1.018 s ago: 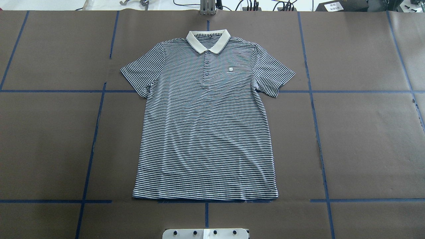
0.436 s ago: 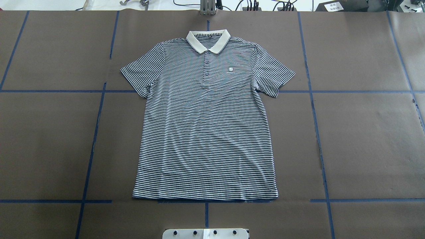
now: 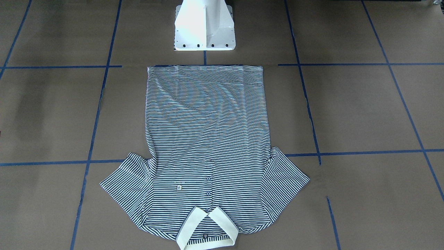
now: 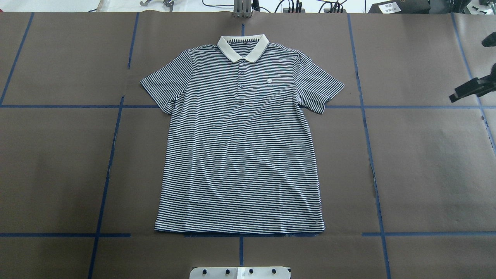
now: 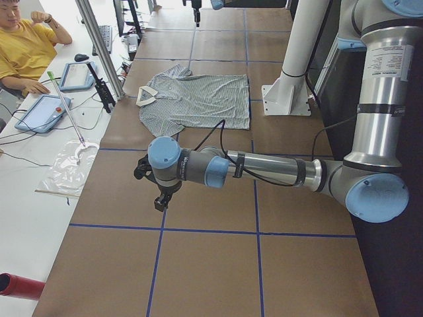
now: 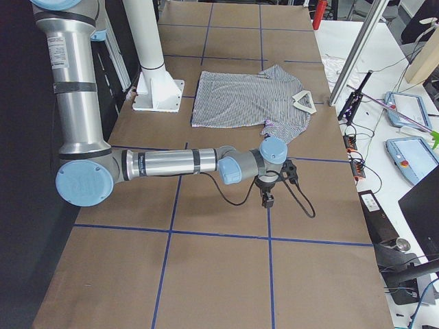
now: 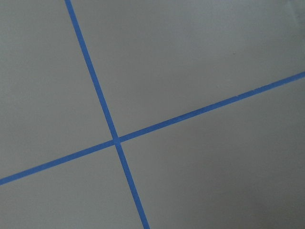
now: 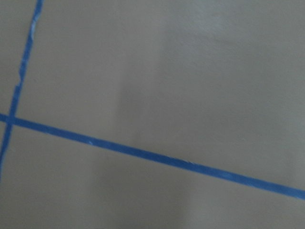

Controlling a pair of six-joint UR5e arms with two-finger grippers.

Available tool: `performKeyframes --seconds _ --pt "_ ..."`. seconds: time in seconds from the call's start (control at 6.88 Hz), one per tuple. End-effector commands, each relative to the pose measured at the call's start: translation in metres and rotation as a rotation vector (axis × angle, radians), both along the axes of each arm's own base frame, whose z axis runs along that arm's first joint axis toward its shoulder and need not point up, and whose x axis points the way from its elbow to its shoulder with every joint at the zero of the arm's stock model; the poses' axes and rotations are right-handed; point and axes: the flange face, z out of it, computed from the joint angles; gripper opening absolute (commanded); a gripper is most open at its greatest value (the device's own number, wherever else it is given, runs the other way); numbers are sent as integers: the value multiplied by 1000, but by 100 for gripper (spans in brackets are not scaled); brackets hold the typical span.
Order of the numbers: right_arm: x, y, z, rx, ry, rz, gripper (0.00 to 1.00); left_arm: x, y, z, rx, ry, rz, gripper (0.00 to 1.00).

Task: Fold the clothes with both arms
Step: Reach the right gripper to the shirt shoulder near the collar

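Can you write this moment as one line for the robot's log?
polo shirt: flat, unfolded | left gripper: off shirt, over table | right gripper: same | jaws: both open | fold: not started

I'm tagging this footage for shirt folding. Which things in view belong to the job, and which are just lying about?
Job: striped polo shirt, left gripper, right gripper.
Lying about: white pedestal base, blue-edged tablet, clear plastic bag, red cylinder.

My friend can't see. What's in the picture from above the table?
A striped polo shirt lies flat on a brown table marked with blue tape lines, collar away from the robot. The black end of the right arm pokes in at the right edge.
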Motion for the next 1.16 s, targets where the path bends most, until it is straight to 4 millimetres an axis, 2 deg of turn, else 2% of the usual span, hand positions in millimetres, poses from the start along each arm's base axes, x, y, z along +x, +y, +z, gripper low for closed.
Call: performKeyframes --seconds 0.0,0.15,0.29,0.44,0.58,0.73,0.87,1.02 --pt "-114 -63 -75 -94 -98 161 100 2 9 9 15 13 7 100" --pt "-162 -81 -112 -114 -87 261 100 4 13 10 8 46 14 100" --pt "-207 -78 -126 -132 -58 361 93 4 17 14 0 56 17 100" --pt "-235 -84 -139 -208 -68 443 85 5 17 15 -2 58 19 100" --pt "-246 -83 -144 -234 -74 454 85 5 17 15 -2 58 19 100" --pt "-249 -80 -139 -261 -71 468 84 5 17 16 -6 58 18 100" --pt "-248 -73 -118 -277 -48 471 81 5 17 15 -2 58 18 100" --pt "-253 -70 -114 -278 -36 470 78 5 17 14 9 58 19 100"
